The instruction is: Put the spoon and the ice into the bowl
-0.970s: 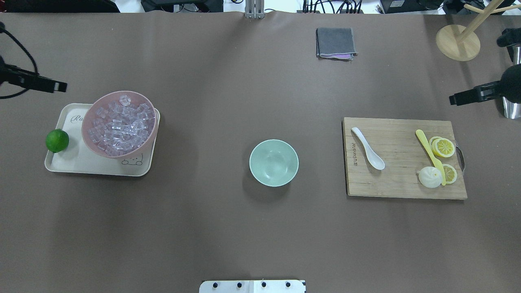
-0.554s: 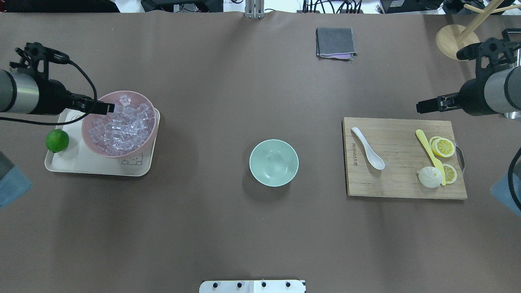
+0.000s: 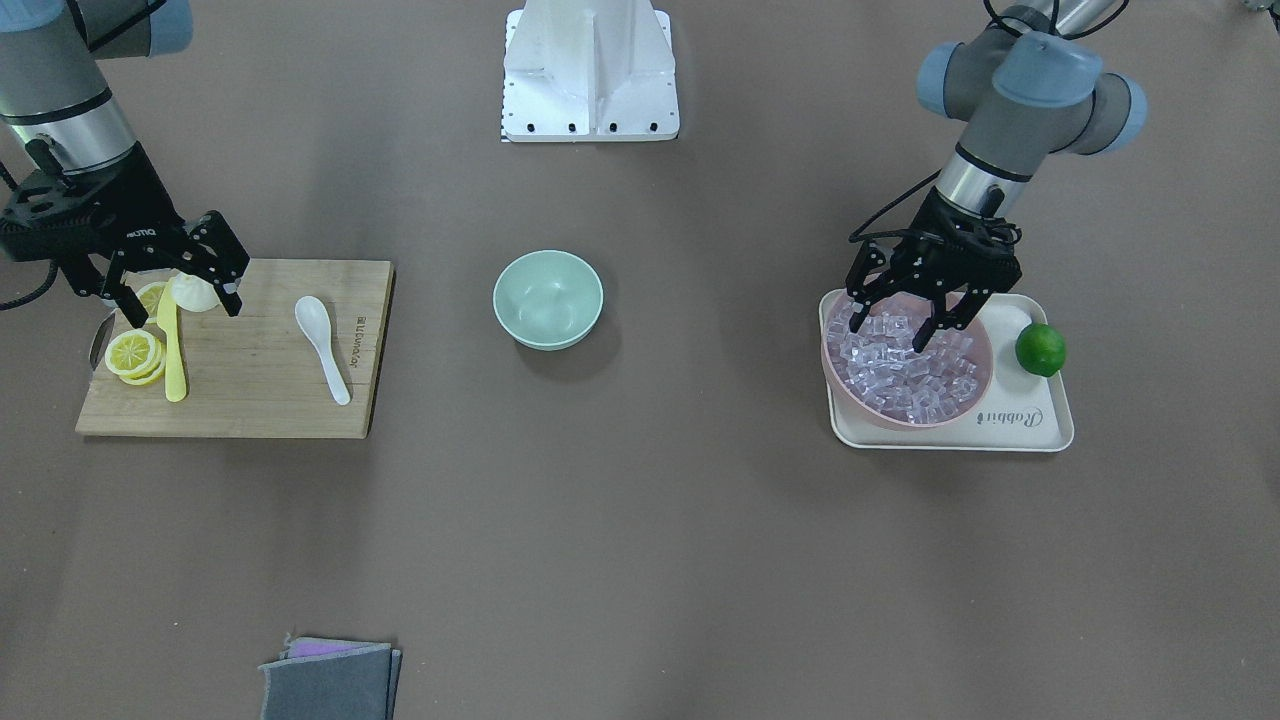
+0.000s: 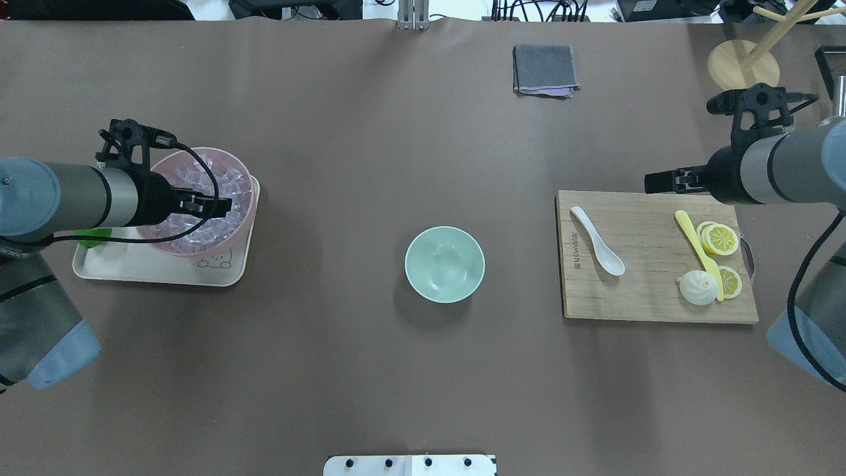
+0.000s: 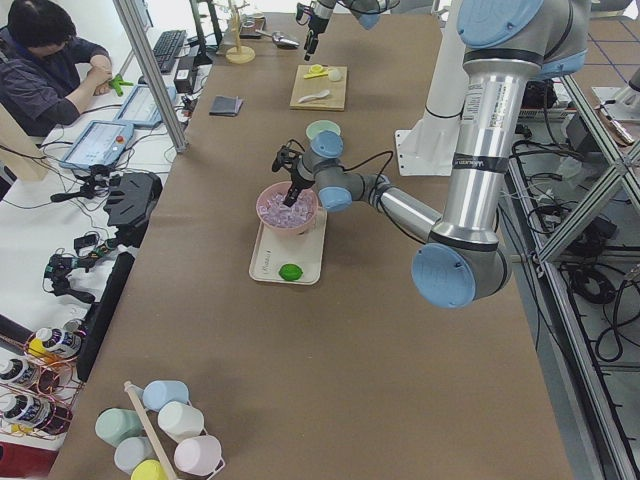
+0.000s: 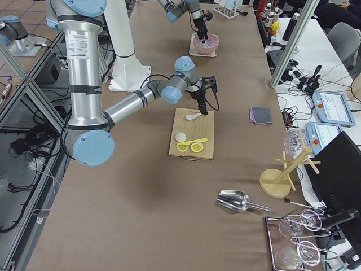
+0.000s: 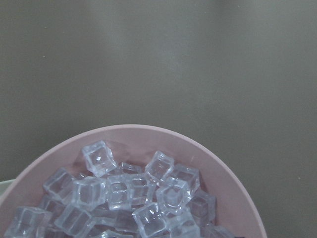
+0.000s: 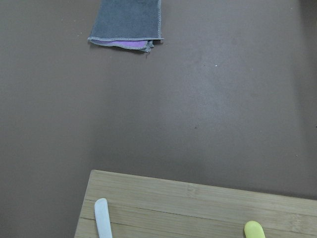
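Pale mint-green bowl point(image 4: 444, 264): round, upright, empty, at the middle of the brown desk point(image 4: 423, 383), well apart from both arms. White glossy soup spoon point(image 4: 597, 240): flat on the wooden cutting board point(image 4: 654, 304), at the board's end nearest the mint bowl. Its long axis is diagonal, with the handle tip toward the board's far edge and the scoop toward the robot. Right end effector point(image 3: 182, 300): fingers spread wide, nothing held, hanging above the far edge of the board. From it the spoon lies toward the robot's left and somewhat toward the robot, handle tip the nearer end; the right wrist view catches only that tip, low and left in frame. Yellow plastic knife point(image 3: 172, 350) and lemon slices point(image 3: 133, 355): at the board's other end, apart from the spoon. Judgement: the right arm is the nearer for the spoon, and its fingers would need turning square to the slanted handle. Clear ice cubes point(image 7: 163, 198): heaped in the pink bowl point(image 7: 233, 198) on a cream tray point(image 3: 1040, 430), with a lime point(image 3: 1040, 349) beside. Left end effector point(image 3: 892, 330): fingers wide, nothing between them, directly over the heap, so the ice lies straight below. Whether the tips touch the top cubes cannot be told. From there the mint bowl lies toward the robot's right.
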You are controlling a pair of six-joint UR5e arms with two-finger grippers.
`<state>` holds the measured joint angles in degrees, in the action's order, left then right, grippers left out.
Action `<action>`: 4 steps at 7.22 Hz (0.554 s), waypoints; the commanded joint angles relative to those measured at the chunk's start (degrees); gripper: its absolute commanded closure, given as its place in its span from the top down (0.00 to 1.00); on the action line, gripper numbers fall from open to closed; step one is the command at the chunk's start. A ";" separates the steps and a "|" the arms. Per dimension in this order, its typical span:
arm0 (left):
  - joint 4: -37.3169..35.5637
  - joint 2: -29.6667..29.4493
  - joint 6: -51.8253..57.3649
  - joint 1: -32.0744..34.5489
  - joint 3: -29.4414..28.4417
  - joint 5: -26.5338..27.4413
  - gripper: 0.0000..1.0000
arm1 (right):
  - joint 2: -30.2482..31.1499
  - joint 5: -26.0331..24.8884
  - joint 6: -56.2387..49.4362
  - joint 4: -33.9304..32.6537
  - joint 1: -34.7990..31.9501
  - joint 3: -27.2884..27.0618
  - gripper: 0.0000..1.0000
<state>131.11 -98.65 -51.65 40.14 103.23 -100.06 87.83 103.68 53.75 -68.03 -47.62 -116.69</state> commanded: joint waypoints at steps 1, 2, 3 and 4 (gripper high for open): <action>-1.28 -0.75 -0.12 -1.82 -0.49 2.85 0.66 | -0.03 -0.14 0.13 0.00 0.16 -0.03 1.00; -1.47 -0.76 -0.11 -1.82 -0.66 2.85 0.61 | -0.03 -0.14 0.13 0.00 0.16 -0.03 1.00; -1.47 -0.67 -0.11 -1.82 -0.84 3.63 0.58 | -0.03 -0.14 0.13 0.00 0.16 -0.03 1.00; -1.55 -0.75 -0.11 -1.82 -1.10 3.99 0.54 | -0.03 -0.14 0.13 0.00 0.16 -0.03 1.00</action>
<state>129.69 -99.35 -51.77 38.36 102.43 -96.64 87.80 103.54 53.87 -68.03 -47.47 -116.72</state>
